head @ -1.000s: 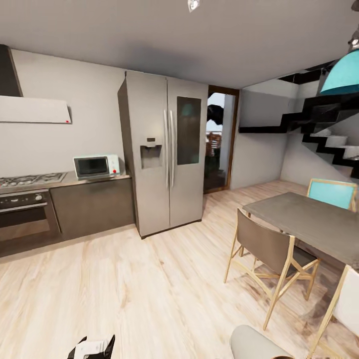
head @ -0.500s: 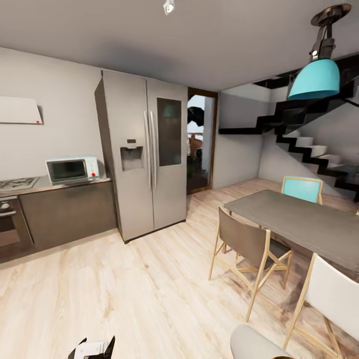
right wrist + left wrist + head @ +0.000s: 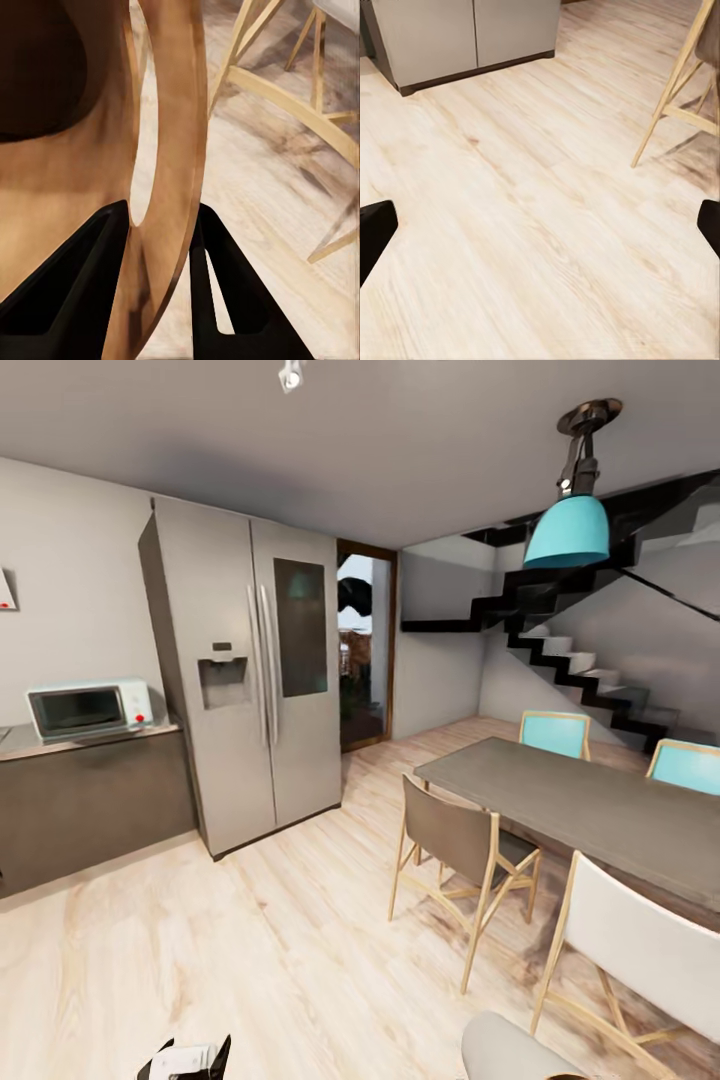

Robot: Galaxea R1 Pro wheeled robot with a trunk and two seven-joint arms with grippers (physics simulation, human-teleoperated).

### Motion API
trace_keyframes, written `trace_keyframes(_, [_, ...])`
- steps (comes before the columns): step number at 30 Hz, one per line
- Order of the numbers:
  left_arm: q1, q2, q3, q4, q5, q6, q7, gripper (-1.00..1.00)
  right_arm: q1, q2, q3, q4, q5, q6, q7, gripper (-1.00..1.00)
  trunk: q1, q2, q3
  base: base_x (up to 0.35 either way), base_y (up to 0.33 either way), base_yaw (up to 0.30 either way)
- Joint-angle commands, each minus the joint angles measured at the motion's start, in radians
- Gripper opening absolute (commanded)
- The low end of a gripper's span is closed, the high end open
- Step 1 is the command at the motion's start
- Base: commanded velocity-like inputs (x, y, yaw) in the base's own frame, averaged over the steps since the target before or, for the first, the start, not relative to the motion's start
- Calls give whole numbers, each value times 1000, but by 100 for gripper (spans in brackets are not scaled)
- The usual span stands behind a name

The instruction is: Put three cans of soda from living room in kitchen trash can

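I am in the kitchen, with the steel double-door fridge (image 3: pixel 245 680) and the white microwave (image 3: pixel 85 707) on dark cabinets (image 3: pixel 90 810) ahead on the left. My right gripper (image 3: pixel 159 217) is shut on the rim of the trash can (image 3: pixel 176 112), one finger against the coppery inner wall and one outside. The can's pale grey outer wall (image 3: pixel 510 1050) pokes up at the bottom of the head view. My left gripper (image 3: pixel 540 232) is open above bare wood floor, holding nothing; its tip (image 3: pixel 185 1058) shows low in the head view. The soda cans are out of view.
A grey dining table (image 3: pixel 590 805) stands on the right with a brown chair (image 3: pixel 455 840), a white chair (image 3: pixel 640 950) and turquoise chairs (image 3: pixel 555 732). A chair leg (image 3: pixel 671 90) is well away from the left gripper. Beyond are black stairs (image 3: pixel 570 650), a doorway (image 3: pixel 362 650) and a hanging teal lamp (image 3: pixel 567 530).
The camera has turned to the right: fridge, microwave and counter slid left in the picture, the oven left the view, and more of the table and chairs came in. Both grippers stay as they were.
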Motion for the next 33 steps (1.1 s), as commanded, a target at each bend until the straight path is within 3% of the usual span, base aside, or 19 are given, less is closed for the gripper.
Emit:
trace_keyframes(1, [0,0,0,0,0,0,0,100,0,0,-11,-2,-3,0,3,-100,0,0,1,0,0,-245])
trace_keyframes(20, [0,-2,-1,1,-17,-1,1,100,0,0,-12,-1,-3,1,4,-100,0,0,13,0,0,-245])
trace_keyframes(33, [0,-2,0,61,-28,-6,2,100,0,0,-11,-1,-3,0,3,-100,0,0,22,0,0,-243])
